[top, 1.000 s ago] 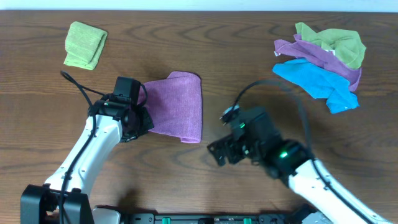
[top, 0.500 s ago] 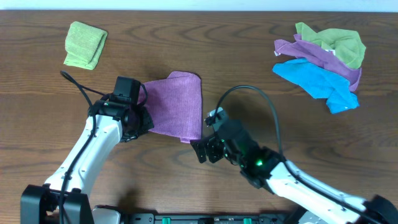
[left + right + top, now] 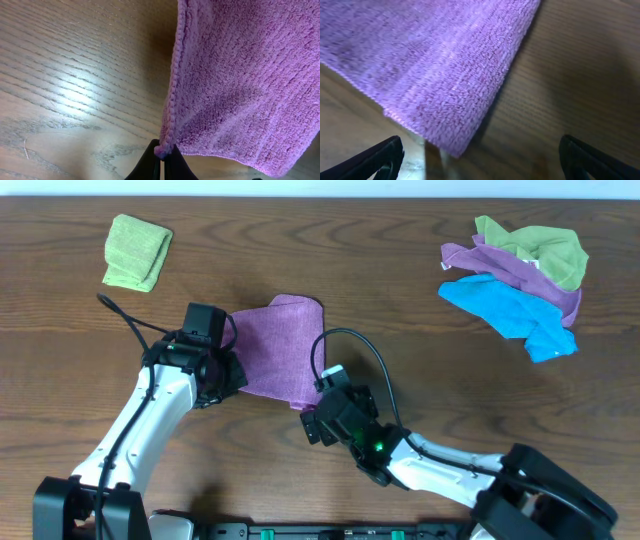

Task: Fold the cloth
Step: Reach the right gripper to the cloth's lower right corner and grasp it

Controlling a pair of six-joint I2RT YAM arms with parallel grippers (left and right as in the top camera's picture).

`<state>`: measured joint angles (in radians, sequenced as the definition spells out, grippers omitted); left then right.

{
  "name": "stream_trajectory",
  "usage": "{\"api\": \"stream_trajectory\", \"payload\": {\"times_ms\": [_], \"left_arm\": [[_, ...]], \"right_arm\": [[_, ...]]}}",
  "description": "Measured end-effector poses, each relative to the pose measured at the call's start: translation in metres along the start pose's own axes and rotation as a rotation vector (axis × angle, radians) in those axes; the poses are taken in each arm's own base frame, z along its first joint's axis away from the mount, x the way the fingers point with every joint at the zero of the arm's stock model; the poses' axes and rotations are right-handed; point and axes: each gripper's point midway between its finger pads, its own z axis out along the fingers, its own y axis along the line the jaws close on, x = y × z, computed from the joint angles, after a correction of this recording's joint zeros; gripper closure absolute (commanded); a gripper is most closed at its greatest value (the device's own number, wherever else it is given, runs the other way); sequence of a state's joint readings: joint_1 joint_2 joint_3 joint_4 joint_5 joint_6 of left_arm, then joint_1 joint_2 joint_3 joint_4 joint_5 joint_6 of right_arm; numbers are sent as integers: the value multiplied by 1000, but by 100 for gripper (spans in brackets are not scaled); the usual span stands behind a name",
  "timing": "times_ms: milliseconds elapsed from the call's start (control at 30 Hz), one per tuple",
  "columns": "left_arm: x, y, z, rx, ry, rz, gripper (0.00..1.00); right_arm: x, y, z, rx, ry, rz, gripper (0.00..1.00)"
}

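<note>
A purple cloth (image 3: 285,352) lies folded on the wooden table at centre. My left gripper (image 3: 236,372) is shut on its near left corner; the left wrist view shows the black fingertips (image 3: 150,161) pinching the hem of the cloth (image 3: 235,85). My right gripper (image 3: 312,420) is open just in front of the cloth's near right corner. In the right wrist view that cloth corner (image 3: 455,75) lies ahead of the gripper (image 3: 480,167), between the two spread fingertips (image 3: 380,159) and apart from them.
A folded light green cloth (image 3: 137,251) lies at the far left. A pile of green, purple and blue cloths (image 3: 520,280) lies at the far right. Black cables run from both wrists above the table.
My right arm has swung left and down to the purple cloth's near right corner. The left arm and the cloth have not moved.
</note>
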<state>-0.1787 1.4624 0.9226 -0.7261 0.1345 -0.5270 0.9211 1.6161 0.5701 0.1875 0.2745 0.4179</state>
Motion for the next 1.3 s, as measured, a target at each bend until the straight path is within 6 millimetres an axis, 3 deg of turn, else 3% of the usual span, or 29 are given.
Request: {"api": "stream_trajectory", "payload": {"times_ms": [300,600,733,933,1100,1200,1300], "left_arm": [[0,-8,0,41,7,2,94],[1,-9,0,47,14,2,94],[5,-6,0,38,30,0,94],[18,2,-1,4,83,-18,94],[34,11,-3,-32,148,-35,95],[43,13,-4,-38,189,-43,94],[48,14,-5,-39,208,-47,94]], "right_arm": [[3,-14,17,89,-32,0,1],[-13,-72,9,374,-79,-1,1],[-41,-99,5,479,-116,9,1],[-102,-114,-2,536,-203,15,1],[-141,-124,-10,573,-258,10,1],[-153,-131,-15,605,-256,-24,1],[-143,-131,-13,592,-162,-91,5]]}}
